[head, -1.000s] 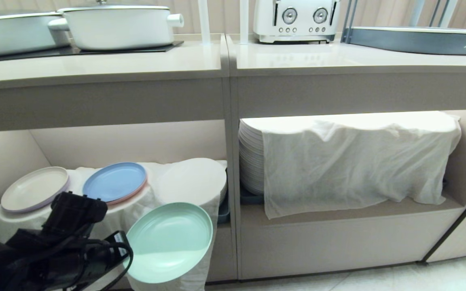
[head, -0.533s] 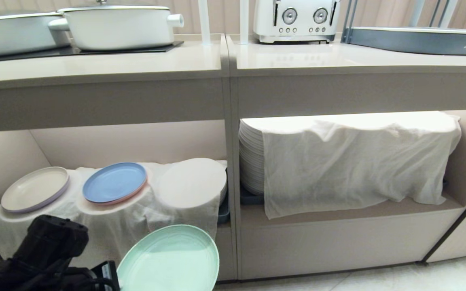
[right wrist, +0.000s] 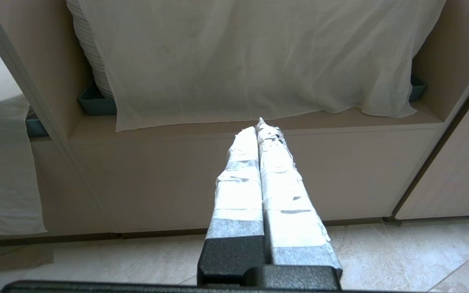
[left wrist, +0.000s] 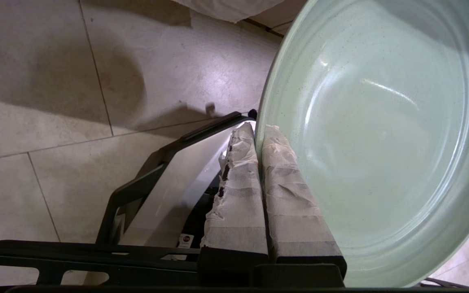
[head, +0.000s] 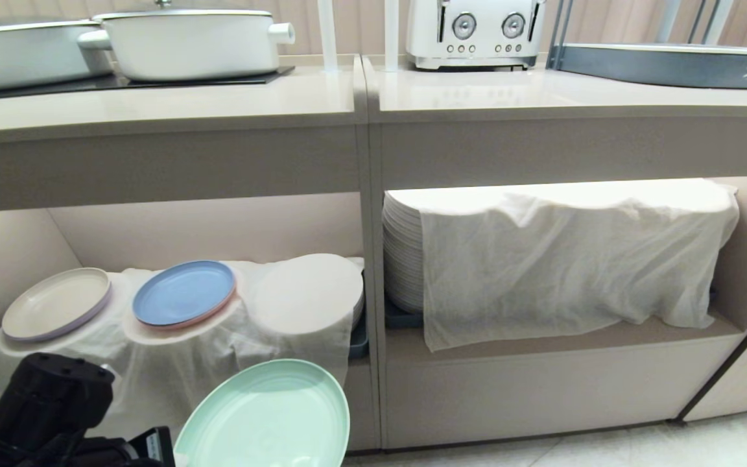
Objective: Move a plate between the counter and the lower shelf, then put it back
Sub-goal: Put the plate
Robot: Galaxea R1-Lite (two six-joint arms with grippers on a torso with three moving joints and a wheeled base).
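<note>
L gripper [left wrist: 259, 130] has its jaws clenched on the rim of the plate [head: 266, 415], one taped finger [left wrist: 238, 191] under the rim and the other on the inner face. Plate hangs in the air low at the front of the L shelf bay, clear of the cloth [head: 172, 353] that drapes the stacks, tilted w/ its face up toward the head cam. Not on the shelf [head: 542, 340], not on the bench [head: 153, 97].

R gripper [right wrist: 261, 128] is parked, jaws pressed together w/ nothing between, pointing at the R shelf bay.

Step in hand, as I read it: carry the plate up to the bench. To do it well:
- Bench front edge overhangs the shelf, so bring the plate out toward the robot before lifting; go straight up and the rim could hit the underside.
- Grip is on one edge only, so the plate levers on the jaws; move slow, no jerks, keep the squeeze on.
- Level it before set-down so the base lands flat, not rim-first.
- Pick bare bench between the pot [head: 185, 42] and toaster [head: 474, 32]; keep off both.
- Release only once it's sitting.
</note>
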